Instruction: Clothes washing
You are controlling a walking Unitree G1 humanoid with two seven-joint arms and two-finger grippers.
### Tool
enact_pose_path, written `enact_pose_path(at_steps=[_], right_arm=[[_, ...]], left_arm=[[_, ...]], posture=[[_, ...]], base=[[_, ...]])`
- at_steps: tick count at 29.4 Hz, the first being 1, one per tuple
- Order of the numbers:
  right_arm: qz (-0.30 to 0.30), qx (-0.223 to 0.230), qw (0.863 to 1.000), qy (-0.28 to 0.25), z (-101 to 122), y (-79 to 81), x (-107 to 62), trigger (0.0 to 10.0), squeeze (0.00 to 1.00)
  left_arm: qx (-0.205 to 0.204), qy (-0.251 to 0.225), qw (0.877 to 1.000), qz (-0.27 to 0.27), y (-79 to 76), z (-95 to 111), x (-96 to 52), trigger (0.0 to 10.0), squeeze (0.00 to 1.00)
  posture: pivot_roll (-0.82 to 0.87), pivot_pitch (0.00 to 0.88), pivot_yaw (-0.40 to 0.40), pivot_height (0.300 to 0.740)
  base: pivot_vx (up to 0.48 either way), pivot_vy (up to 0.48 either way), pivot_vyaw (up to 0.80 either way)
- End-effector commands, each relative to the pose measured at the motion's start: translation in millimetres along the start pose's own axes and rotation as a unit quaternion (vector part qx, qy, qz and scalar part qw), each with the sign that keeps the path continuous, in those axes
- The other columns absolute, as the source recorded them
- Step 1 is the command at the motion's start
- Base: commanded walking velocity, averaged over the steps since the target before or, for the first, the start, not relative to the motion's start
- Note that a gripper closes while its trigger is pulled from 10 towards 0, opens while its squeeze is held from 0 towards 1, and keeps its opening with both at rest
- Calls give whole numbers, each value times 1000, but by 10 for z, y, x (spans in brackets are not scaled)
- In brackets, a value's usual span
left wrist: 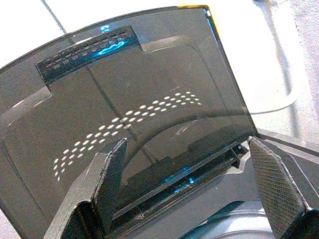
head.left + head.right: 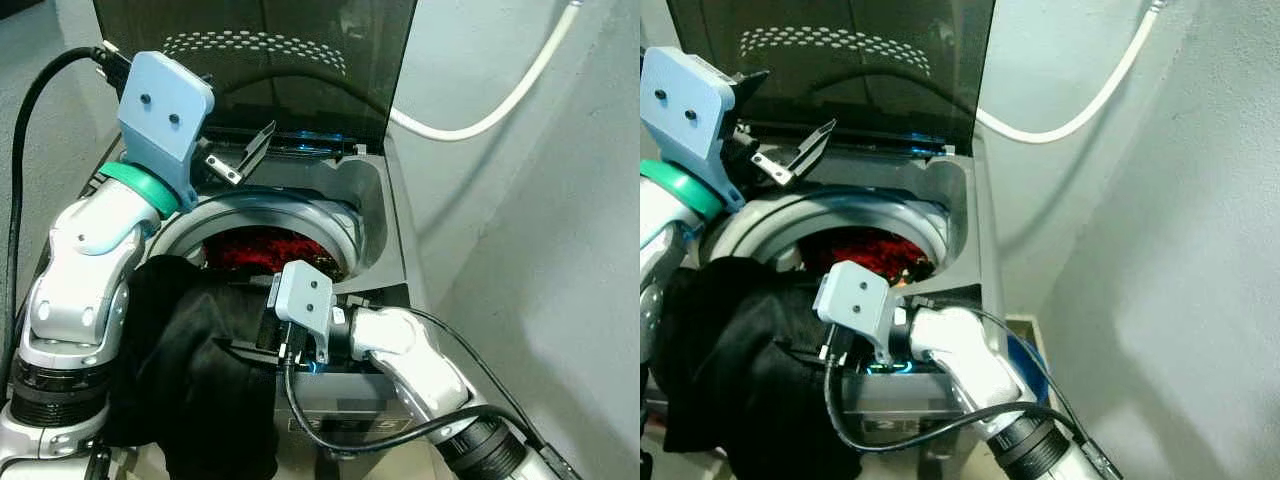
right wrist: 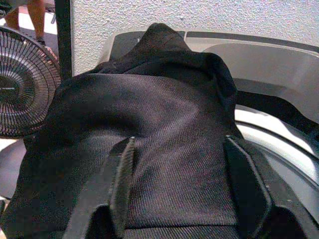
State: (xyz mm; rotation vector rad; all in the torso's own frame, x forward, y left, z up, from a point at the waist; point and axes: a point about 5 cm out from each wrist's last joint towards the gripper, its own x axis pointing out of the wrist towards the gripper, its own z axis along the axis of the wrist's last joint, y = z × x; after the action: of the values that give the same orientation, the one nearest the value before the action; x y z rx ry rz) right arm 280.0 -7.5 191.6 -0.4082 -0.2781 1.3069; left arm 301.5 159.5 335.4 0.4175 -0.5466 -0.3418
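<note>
- The washing machine (image 2: 395,235) is a top-loader with its dark lid (image 2: 300,60) standing open at the back edge.
- A black garment (image 2: 200,360) lies draped over the machine's front left rim, hanging down its front.
- Red laundry (image 2: 265,250) lies inside the drum.

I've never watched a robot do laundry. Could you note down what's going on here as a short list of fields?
machine: top-loading washing machine, lid raised
inside the drum: red clothes
black garment: draped over the machine's front rim, hanging outside
left gripper: open, raised above the drum, facing the lid
right gripper: open, fingers against the black garment
nearby: white hose along the wall, fan beside the machine
</note>
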Motion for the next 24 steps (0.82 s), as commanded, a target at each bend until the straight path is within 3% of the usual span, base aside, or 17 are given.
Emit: enact_pose_path(at_steps=[1,5,13,20,23,24], right_arm=[[-7,11,999,30,-125,-14,-56,0,0],[-23,-12,1000,16,-19,-109,-82,0,0],[-29,-16,999,2,48,-162,-103,0,0],[-24,-7,1000,-8,66,-148,-111,0,0],[-14,22,998,-49,168,-128,-128,0,0],[-6,41,996,-80,264,-129,-155,10000,0]], left_arm=[[-8,5,1000,-8,-27,-36,-6,10000,0],[-12,6,1000,-8,-37,-43,-3,10000,0],[-13,6,1000,-8,-42,-48,4,10000,0],[-15,6,1000,-8,-52,-57,4,10000,0],[-14,7,1000,-7,-52,-65,2,10000,0],[-14,7,1000,-7,-53,-64,4,10000,0]], posture=[[108,42,6,740],[104,42,8,740],[100,41,7,740],[99,42,7,740],[99,42,7,740],[99,42,7,740]], base=[[0,0,0],[0,0,0],[0,0,0],[0,0,0],[0,0,0],[0,0,0]])
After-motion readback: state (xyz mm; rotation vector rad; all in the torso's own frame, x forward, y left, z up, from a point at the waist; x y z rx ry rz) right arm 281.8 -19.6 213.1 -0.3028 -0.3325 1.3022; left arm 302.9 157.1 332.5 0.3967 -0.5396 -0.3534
